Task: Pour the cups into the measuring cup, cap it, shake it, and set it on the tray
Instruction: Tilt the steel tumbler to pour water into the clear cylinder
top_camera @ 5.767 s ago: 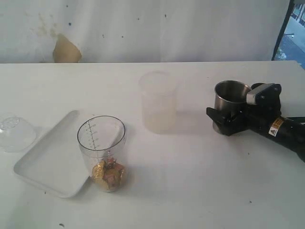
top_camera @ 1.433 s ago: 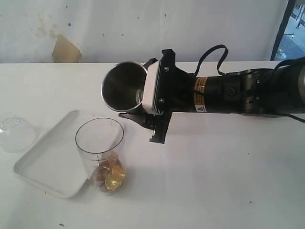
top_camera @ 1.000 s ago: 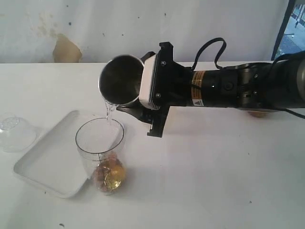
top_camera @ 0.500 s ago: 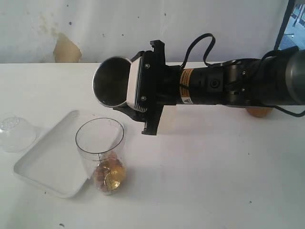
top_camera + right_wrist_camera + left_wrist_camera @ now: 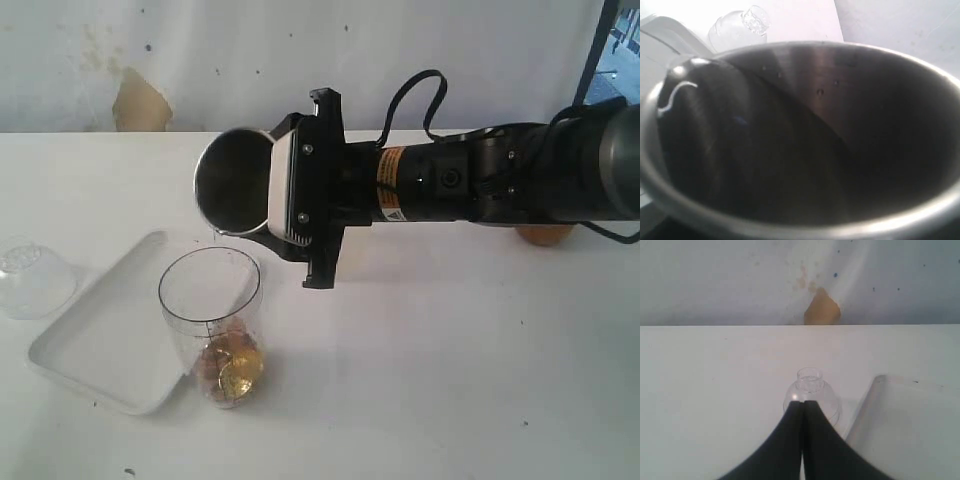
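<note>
One steel tumbler (image 5: 232, 190) tipped sideways, clamped in the right gripper (image 5: 258, 208) above the measuring cup (image 5: 211, 320), left gripper (image 5: 803, 412) pinched together, empty.

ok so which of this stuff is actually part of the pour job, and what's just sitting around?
In the job: steel tumbler, tipped in the right gripper; measuring cup; tray; brown cup, mostly hidden behind the arm; clear domed lid, probably the cap.
Lying about: left gripper, shut, idle by the lid; tan wall patch.
</note>
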### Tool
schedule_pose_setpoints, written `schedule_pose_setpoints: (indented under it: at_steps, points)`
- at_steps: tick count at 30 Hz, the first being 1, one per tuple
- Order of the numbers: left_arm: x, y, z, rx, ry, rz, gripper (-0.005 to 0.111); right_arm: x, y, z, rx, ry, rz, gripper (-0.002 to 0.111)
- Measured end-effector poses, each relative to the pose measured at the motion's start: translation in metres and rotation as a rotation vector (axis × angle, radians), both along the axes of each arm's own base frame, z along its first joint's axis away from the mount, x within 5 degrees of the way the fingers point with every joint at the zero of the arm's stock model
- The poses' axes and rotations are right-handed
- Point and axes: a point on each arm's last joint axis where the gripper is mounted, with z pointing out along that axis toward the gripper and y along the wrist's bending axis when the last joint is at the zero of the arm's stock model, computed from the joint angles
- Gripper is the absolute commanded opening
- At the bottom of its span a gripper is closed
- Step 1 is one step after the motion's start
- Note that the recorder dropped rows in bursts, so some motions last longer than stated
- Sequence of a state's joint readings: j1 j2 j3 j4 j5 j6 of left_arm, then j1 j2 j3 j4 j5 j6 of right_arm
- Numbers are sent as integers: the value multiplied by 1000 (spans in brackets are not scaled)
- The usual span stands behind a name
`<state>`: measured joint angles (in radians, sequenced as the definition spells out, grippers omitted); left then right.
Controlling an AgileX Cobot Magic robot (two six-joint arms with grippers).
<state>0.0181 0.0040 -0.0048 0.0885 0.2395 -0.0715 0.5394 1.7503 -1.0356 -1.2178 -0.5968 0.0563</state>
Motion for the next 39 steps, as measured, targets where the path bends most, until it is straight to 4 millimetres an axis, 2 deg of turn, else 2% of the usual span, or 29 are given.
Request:
schedule_pose_setpoints:
  at_steps: [12, 21, 39]
  points:
    - [0, 0, 0, 0, 0, 0, 0, 2, -2, -3, -39, -9, -26, 0]
    - [0, 0, 0, 0, 0, 0, 0, -6, 9, -5, -101, -63, 3, 0]
    - [0, 0, 0, 0, 0, 0, 0, -2, 9, -2, -132, -126, 7, 0]
